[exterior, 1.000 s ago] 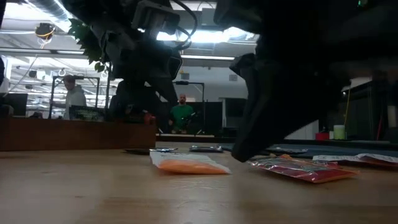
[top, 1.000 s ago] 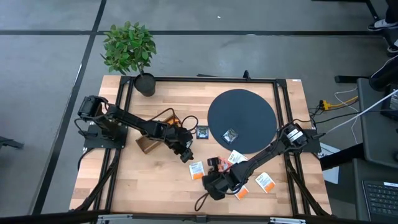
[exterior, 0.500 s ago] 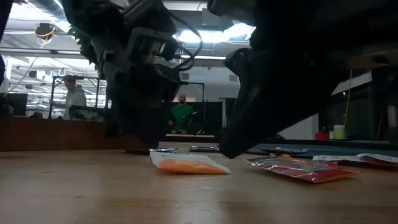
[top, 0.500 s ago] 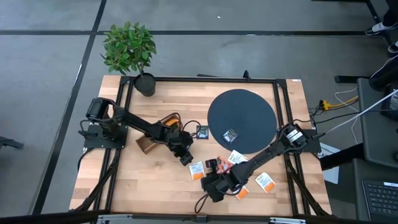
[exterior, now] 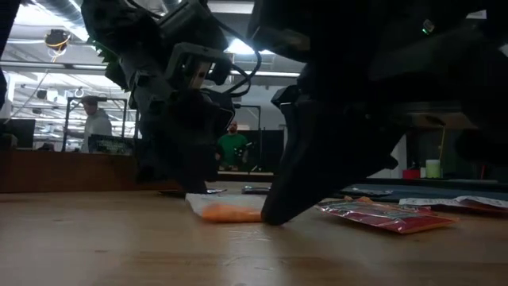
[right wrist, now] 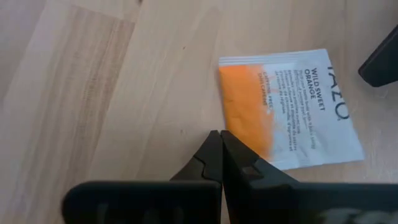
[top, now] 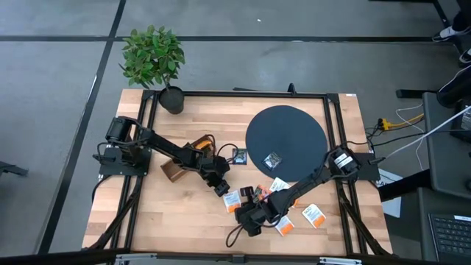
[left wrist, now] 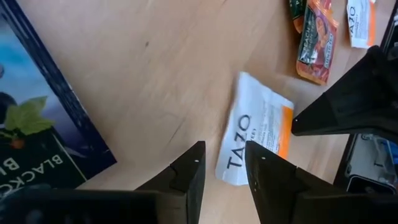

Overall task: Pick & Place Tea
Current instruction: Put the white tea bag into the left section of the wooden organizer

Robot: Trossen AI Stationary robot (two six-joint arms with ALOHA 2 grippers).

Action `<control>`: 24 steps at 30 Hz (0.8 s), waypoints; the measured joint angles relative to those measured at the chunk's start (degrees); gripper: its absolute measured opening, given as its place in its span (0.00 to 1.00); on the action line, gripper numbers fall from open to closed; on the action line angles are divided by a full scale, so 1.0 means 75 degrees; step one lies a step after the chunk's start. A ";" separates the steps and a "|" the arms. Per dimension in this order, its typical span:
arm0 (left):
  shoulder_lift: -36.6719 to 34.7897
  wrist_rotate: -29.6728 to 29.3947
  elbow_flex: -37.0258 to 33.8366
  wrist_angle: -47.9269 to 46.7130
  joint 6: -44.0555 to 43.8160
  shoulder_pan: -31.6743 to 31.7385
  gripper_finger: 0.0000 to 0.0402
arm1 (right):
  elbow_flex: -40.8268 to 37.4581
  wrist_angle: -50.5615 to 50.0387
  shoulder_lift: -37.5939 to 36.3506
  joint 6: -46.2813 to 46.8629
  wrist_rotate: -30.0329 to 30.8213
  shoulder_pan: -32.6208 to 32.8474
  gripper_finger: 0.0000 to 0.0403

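A white tea sachet with an orange band [top: 232, 199] lies flat on the wooden table, also seen in the left wrist view [left wrist: 255, 134] and right wrist view [right wrist: 292, 106]. My left gripper [top: 223, 190] is open just above the sachet's white end [left wrist: 231, 174], one finger on either side of it; I cannot tell whether it touches. My right gripper [top: 241, 211] is shut, its tip down on the table at the sachet's orange end. More tea sachets lie to the right: a red one [top: 254, 193], white ones [top: 278, 186] [top: 314, 215], and one on the dark disc [top: 274, 160]. My right gripper's shut fingertips [right wrist: 216, 135] meet the sachet at the edge of its orange band [right wrist: 231, 124], near a corner. They slant down from the table's near right. The sachet lies flat on the table [exterior: 226, 212], with the tip [exterior: 270, 218] against its end.
A large dark round disc [top: 285, 132] lies at the far right, a brown wooden box [top: 175, 171] at the left, and a potted plant [top: 153, 59] at the far left corner. A dark blue tea sachet lies by my left gripper. People stand in the room beyond [exterior: 232, 147].
My left gripper has sunk toward the table, close over the sachet's white end. My right gripper has gone down and toward the table's left until its shut tip stands at the sachet's orange end.
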 joint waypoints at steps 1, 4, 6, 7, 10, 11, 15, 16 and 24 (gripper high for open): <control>0.0000 0.0001 0.0000 -0.0002 0.0000 0.0000 0.27 | -0.0001 0.0007 0.0002 -0.0009 0.0015 -0.0022 0.00; 0.0000 0.0066 0.0000 -0.0029 0.0003 0.0000 0.27 | -0.0002 0.0031 0.0010 -0.0024 -0.0002 -0.0120 0.00; 0.0000 0.0183 0.0000 -0.0029 0.0001 0.0000 0.27 | -0.0003 0.0076 0.0018 -0.0022 -0.0018 -0.0184 0.00; 0.0000 0.0210 0.0000 -0.0029 -0.0002 0.0000 0.27 | -0.0004 0.0111 0.0023 -0.0025 -0.0019 -0.0213 0.00; 0.0000 0.0221 0.0000 -0.0035 -0.0041 -0.0017 0.27 | -0.0010 0.0275 0.0037 -0.0155 -0.0007 -0.0306 0.00; 0.0000 0.0224 0.0000 -0.0035 -0.0072 -0.0022 0.27 | -0.0012 0.0335 0.0045 -0.0194 0.0021 -0.0334 0.00; 0.0122 0.0441 0.0000 -0.0038 -0.0138 -0.0068 0.27 | -0.0019 0.0379 0.0058 -0.0194 0.0069 -0.0464 0.00; 0.0182 0.0576 0.0000 -0.0037 -0.0185 -0.0084 0.27 | -0.0019 0.0379 0.0058 -0.0194 0.0090 -0.0490 0.00; 0.0452 0.0770 0.0031 0.0140 -0.0252 -0.0228 0.22 | -0.0028 0.0364 0.0067 -0.0013 0.0334 -0.0633 0.00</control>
